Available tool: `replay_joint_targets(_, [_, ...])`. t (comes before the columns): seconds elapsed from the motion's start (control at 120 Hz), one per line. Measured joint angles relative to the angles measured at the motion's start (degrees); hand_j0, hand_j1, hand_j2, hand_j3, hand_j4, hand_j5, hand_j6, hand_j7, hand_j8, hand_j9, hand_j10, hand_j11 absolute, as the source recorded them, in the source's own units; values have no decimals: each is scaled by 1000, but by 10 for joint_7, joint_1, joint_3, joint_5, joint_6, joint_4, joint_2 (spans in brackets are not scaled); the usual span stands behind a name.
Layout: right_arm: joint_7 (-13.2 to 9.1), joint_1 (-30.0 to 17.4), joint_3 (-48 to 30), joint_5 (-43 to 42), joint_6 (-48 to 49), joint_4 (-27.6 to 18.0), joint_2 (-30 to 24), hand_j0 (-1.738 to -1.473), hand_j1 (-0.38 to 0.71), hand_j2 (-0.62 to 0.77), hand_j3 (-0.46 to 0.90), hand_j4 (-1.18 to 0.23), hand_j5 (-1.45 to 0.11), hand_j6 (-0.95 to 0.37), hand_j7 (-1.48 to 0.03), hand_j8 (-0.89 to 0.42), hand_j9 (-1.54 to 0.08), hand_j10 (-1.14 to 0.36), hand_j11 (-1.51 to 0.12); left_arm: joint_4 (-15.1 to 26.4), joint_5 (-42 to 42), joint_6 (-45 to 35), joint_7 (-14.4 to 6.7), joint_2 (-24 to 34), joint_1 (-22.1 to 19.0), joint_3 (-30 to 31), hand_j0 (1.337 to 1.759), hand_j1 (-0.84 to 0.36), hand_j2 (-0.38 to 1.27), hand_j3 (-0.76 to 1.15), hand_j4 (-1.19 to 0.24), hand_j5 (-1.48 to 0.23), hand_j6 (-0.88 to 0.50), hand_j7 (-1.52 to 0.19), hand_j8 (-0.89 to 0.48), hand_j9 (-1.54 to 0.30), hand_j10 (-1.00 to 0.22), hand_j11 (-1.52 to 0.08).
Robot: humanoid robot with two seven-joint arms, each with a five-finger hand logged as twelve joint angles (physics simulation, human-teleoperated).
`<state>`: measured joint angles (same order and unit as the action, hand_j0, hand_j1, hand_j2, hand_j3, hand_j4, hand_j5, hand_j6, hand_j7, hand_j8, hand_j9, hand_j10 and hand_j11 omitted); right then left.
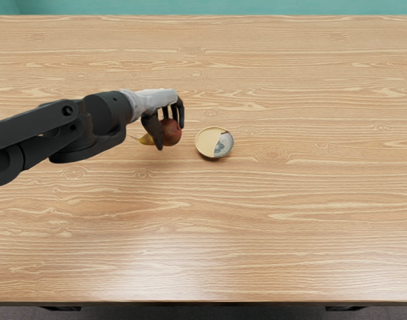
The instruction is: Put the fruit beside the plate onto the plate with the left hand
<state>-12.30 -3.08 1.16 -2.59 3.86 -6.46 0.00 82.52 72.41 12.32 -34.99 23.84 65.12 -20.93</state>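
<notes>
The left hand (162,117) is clamped on a reddish fruit (172,132), fingers curled around it, just beside the plate (206,139) at its nine o'clock.

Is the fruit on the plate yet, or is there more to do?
Not yet. Done: the left hand has its fingers curled around the red fruit. In hand: the fruit sits just beside the plate. Left: move it over and let it go on the plate.
</notes>
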Motion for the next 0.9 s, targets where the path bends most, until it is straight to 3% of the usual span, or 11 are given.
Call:
replay_joint_targets(0.3, [0,0,0,0,0,0,0,-1658,-349,0,0,0,0,0,0,0,0,0,0,-57,3,0,0,-73,24,-8,1656,-256,419,0,-673,-907,-500,-888,-516,-900,-677,-901])
replay_joint_targets(0.442, [0,0,0,0,0,0,0,-1658,-349,0,0,0,0,0,0,0,0,0,0,-93,3,-1,0,-107,36,-8,1656,-267,481,0,-666,-909,-501,-893,-525,-899,-675,-901])
replay_joint_targets(0.758, [0,0,0,0,0,0,0,-1658,-349,0,0,0,0,0,0,0,0,0,0,-163,8,-4,0,-160,42,-7,1655,-242,391,0,-668,-896,-506,-881,-522,-895,-671,-896])
replay_joint_targets(0.9, [0,0,0,0,0,0,0,-1658,-349,0,0,0,0,-1,0,0,0,0,0,-214,8,-6,0,-201,42,-6,1655,-239,380,0,-666,-899,-492,-884,-515,-896,-669,-897])
